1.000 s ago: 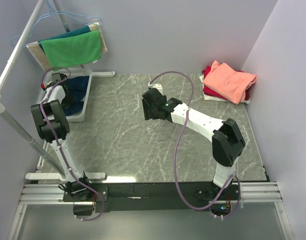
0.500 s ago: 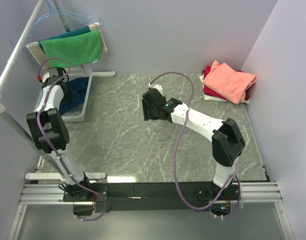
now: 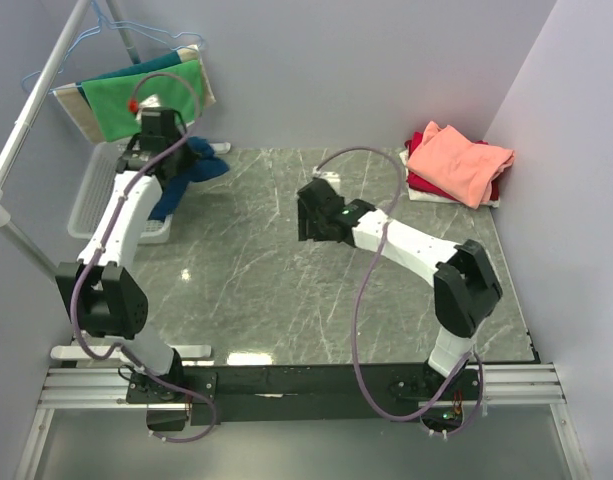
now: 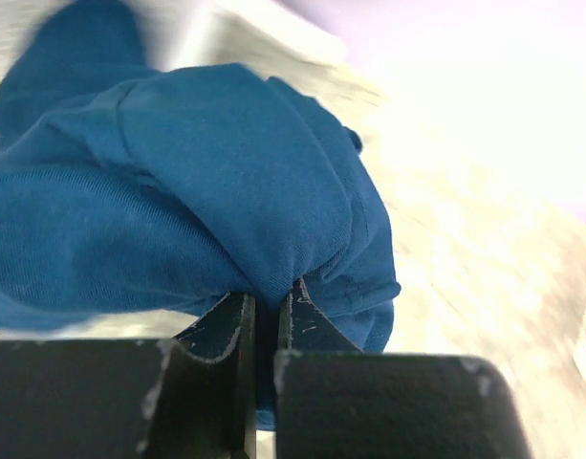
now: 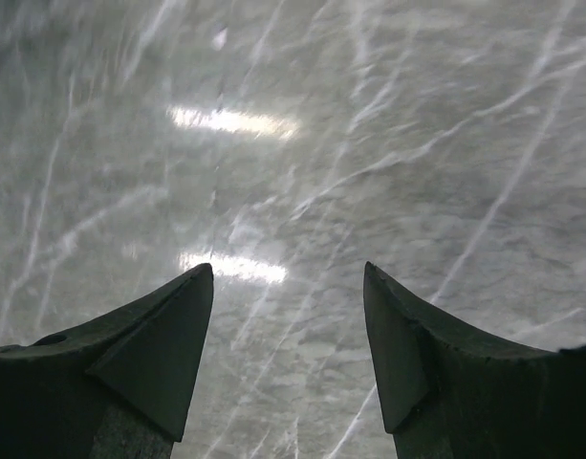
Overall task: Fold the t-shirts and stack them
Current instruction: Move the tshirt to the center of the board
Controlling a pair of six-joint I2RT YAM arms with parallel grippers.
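Observation:
My left gripper (image 3: 164, 150) is shut on the dark navy-blue t-shirt (image 3: 186, 175) and holds it bunched above the basket's right edge; the cloth hangs in the air over the rim and the table. In the left wrist view the blue fabric (image 4: 178, 191) is pinched between my fingers (image 4: 226, 330), and no chest print shows. The folded salmon-pink t-shirt (image 3: 458, 160) lies on the red one (image 3: 418, 180) at the back right. My right gripper (image 3: 306, 220) is open and empty over the middle of the marble table; its wrist view (image 5: 288, 277) shows only bare stone.
A white mesh basket (image 3: 91, 190) stands at the back left. A bright green cloth (image 3: 146, 100) hangs on a hanger behind it. A metal rack pole (image 3: 31, 100) runs along the left. Walls close the back and right.
My left arm has lifted out of the basket with the navy t-shirt and swung right and up. My right gripper has shifted slightly to the right.

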